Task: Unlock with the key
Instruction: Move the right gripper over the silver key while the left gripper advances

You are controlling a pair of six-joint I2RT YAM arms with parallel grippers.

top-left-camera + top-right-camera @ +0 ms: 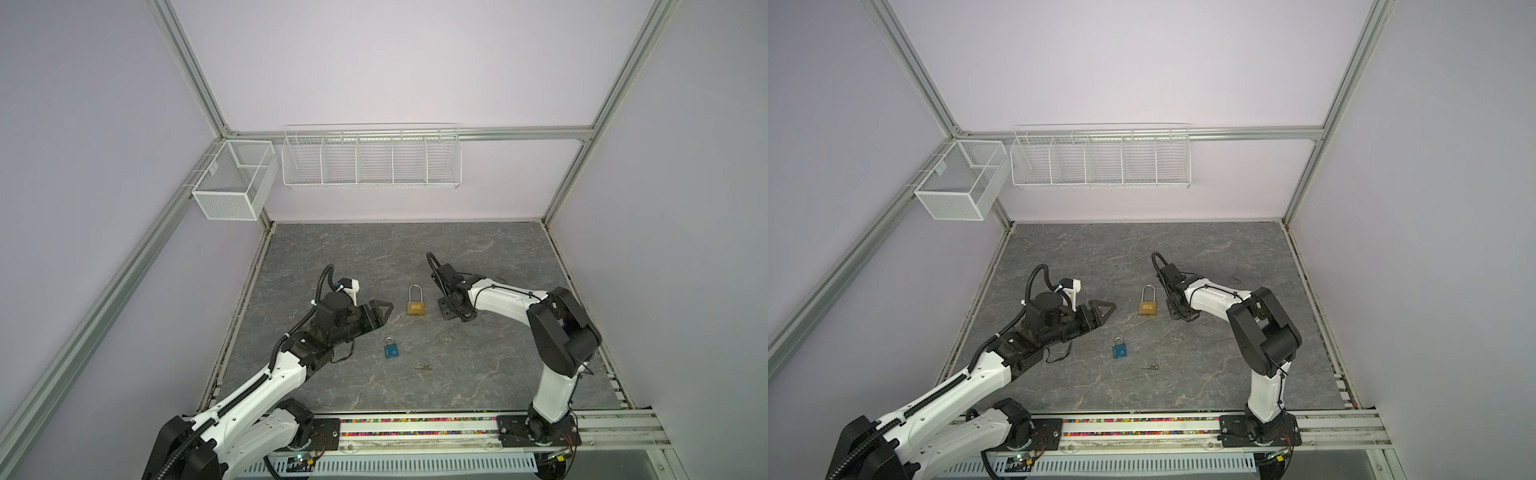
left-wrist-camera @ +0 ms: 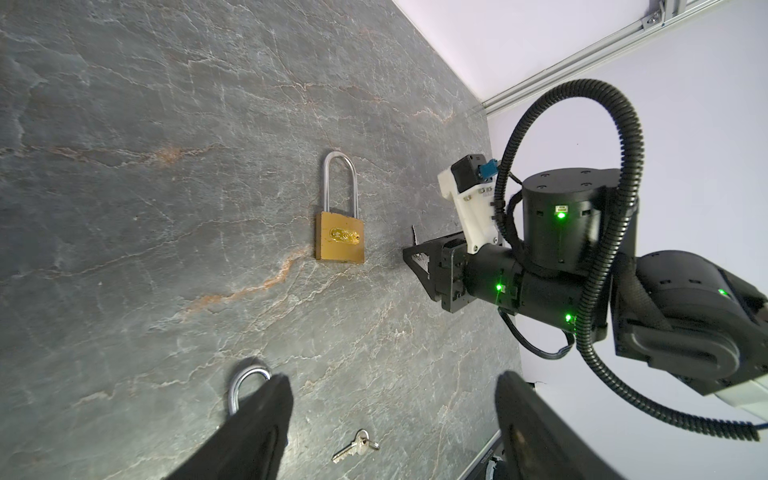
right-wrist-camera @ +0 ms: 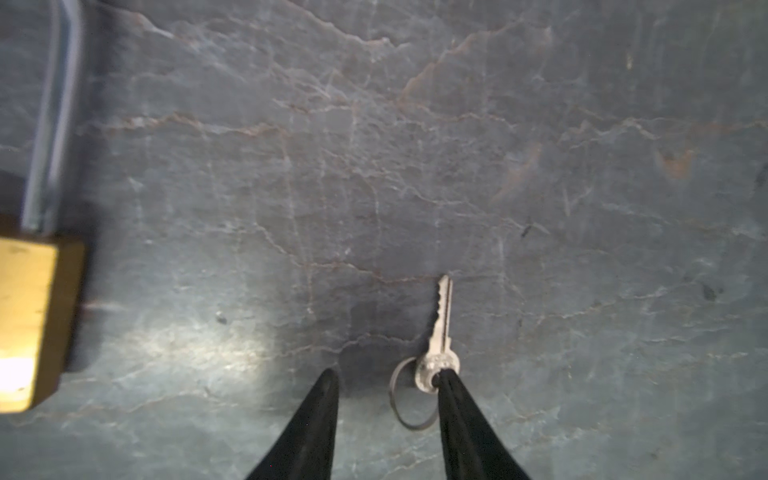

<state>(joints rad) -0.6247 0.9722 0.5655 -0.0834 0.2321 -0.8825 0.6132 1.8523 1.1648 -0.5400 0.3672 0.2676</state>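
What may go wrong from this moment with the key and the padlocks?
1. The key touches only one finger of the right end effector; it may slip or turn when the jaws shut.
2. The brass padlock lies loose, and the left end effector holds nothing; it may slide when the key goes in.

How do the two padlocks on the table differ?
The brass lock has a gold-coloured body, while the blue lock has a blue one. The brass lock's shackle is tall and narrow; the blue lock's is short and rounded. The brass lock lies farther back, the blue lock nearer the front. Both lie flat on the table with their shackles pointing toward the back.
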